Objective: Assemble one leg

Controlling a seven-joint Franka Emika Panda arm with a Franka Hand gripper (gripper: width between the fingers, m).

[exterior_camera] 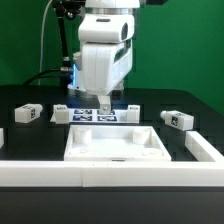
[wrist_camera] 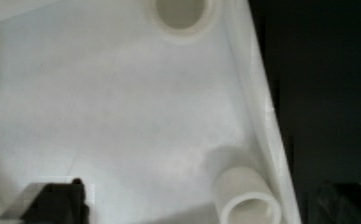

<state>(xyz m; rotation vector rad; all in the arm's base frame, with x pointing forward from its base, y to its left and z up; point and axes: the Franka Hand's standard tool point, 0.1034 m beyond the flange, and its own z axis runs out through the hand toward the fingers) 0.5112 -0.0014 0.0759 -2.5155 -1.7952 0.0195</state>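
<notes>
The gripper hung wide and empty over the panel, with the leg lying lengthwise well toward the exterior view's left.

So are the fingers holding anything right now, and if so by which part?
Nothing appears held: the fingers stand apart over the white panel, with nothing between them.

Noted large white rimmed panel flat on black table, marker board just behind, green backdrop beyond.
</notes>
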